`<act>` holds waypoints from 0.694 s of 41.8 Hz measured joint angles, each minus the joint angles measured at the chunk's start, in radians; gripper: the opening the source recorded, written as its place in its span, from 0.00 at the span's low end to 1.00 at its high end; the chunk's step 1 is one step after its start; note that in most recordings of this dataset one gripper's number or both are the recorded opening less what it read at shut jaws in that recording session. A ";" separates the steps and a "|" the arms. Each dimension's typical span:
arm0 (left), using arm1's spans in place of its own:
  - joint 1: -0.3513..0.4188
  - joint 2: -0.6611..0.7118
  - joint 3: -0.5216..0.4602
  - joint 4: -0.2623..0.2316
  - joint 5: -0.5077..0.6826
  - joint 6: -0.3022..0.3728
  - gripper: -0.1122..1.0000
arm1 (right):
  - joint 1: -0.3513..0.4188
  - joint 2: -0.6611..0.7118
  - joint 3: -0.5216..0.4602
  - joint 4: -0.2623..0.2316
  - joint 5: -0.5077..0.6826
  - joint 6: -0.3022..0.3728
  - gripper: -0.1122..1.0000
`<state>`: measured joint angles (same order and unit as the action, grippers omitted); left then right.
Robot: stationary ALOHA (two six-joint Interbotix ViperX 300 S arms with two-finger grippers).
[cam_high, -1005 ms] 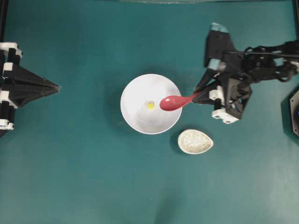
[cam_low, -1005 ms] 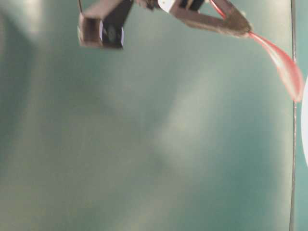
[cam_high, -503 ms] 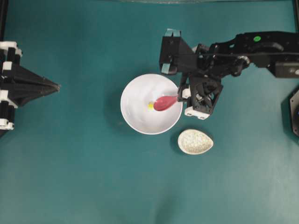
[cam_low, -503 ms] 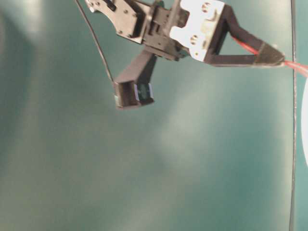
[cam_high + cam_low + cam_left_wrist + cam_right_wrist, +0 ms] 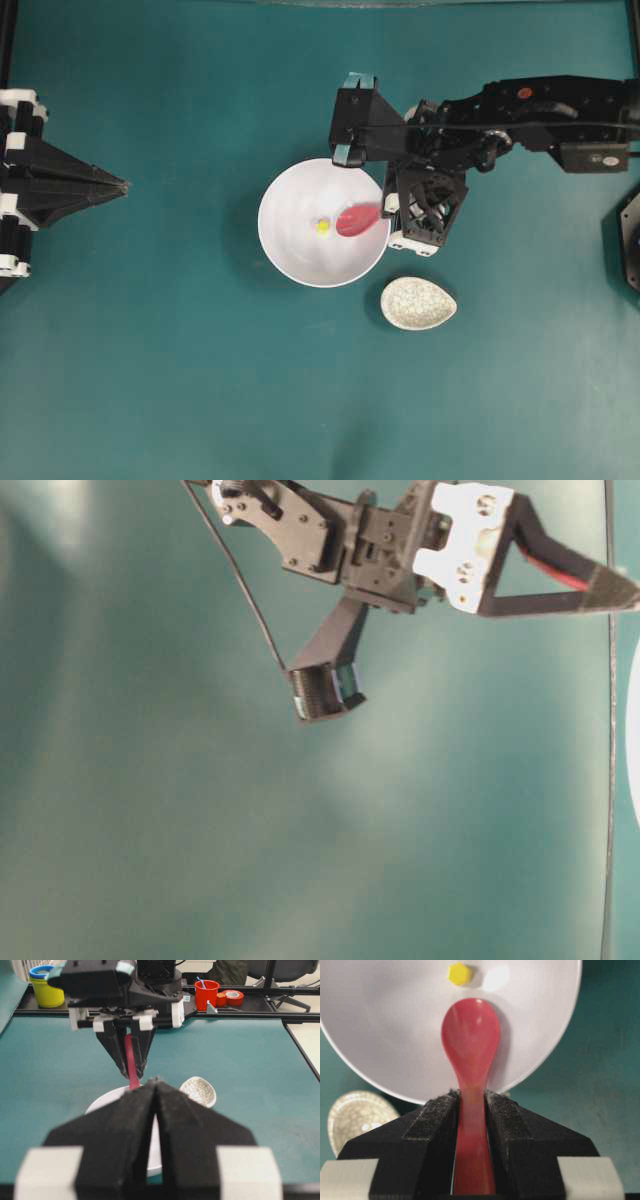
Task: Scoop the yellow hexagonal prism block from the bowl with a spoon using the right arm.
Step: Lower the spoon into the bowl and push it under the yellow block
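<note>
Firmly clamped: right arm (image 5: 383, 207) jaws grip spoon (image 5: 470, 1050) handle; left arm (image 5: 125, 186) jaws closed, empty.

Overhead: looks straight down on the bowl (image 5: 322, 222).
Table-level: close, low, blurred.
Wrist views: both face the bowl from opposite sides.

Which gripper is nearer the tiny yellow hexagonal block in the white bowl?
Right. The right gripper holds the pink-red spoon beside the tiny yellow hexagonal block; the left gripper sits far off.
</note>
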<state>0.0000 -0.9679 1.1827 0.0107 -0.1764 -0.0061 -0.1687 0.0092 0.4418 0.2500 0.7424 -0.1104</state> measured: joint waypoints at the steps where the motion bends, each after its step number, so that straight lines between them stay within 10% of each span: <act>1: 0.000 -0.002 0.000 0.000 0.000 0.002 0.10 | 0.002 0.002 0.000 0.000 -0.002 -0.002 0.31; 29: 0.000 -0.002 0.000 0.000 0.000 0.005 0.10 | 0.023 0.067 -0.025 0.000 -0.192 -0.003 0.31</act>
<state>0.0000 -0.9695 1.1827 0.0107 -0.1764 -0.0015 -0.1457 0.0767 0.4172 0.2500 0.5507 -0.1135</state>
